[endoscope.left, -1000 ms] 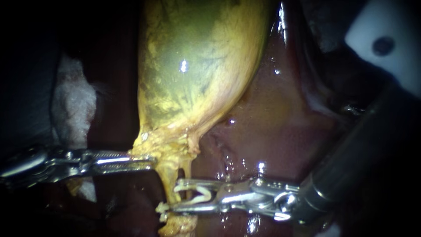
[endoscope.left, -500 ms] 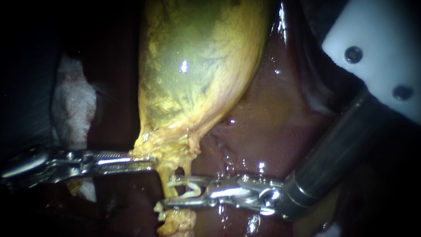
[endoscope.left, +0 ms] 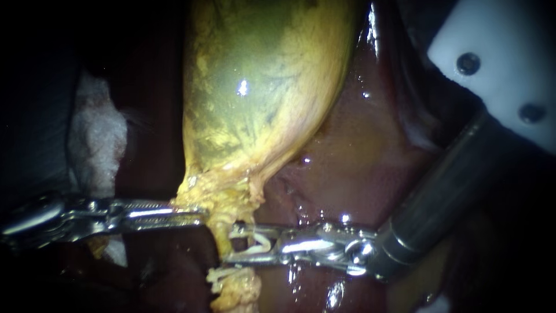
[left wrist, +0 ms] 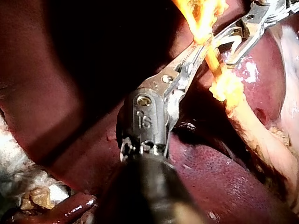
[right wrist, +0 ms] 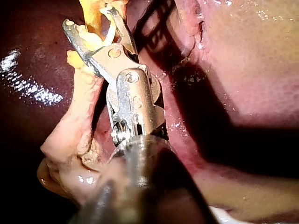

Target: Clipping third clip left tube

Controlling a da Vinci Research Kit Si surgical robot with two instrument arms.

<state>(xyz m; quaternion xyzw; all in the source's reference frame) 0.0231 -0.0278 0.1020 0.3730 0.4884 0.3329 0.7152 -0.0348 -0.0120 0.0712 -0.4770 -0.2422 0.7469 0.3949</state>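
Clipping jaws: the right instrument (endoscope.left: 229, 246) has its jaws partly spread, both bearing on a white clip (endoscope.left: 258, 243) seated between them. They straddle the left tube (endoscope.left: 220, 235), so the clip's legs lie on either side of it.
Left tube: a yellow strand running down from the neck of the gallbladder (endoscope.left: 202, 194), just below the other instrument's tip.
Holding jaws: the left instrument (endoscope.left: 194, 215) is pinched flat on that neck. From where I stand, it looks to be drawing the neck sideways to keep the strand taut and exposed.
Surroundings: the gallbladder (endoscope.left: 260, 104) bulges above, and the liver (endoscope.left: 359, 174) glistens beside and behind it.
Judgement: the clip looks placed but not yet squeezed home.
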